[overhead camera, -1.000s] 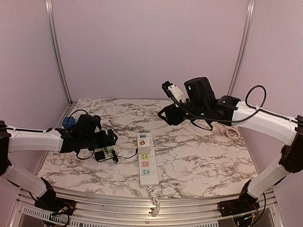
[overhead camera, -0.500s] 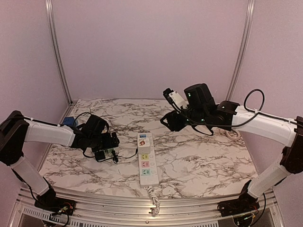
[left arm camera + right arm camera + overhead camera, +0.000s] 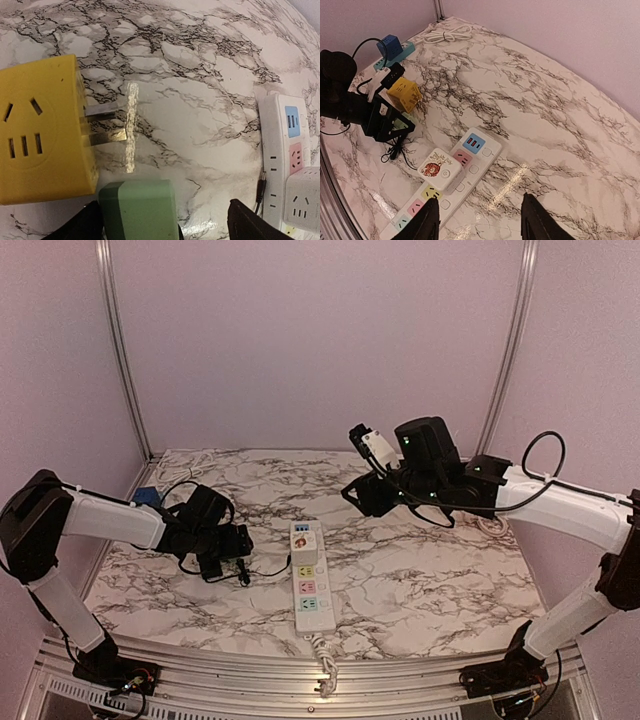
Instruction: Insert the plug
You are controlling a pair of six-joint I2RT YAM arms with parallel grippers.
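Left jaws narrower astride green plug

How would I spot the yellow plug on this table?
Find the white power strip in the middle of the marble table. Left of it lies a cube with two metal prongs. It alone is yellow; its neighbour is green, the strip's cube white.

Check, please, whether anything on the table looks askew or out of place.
The yellow cube adapter lies tipped on its side, its prongs pointing sideways toward the power strip rather than down.
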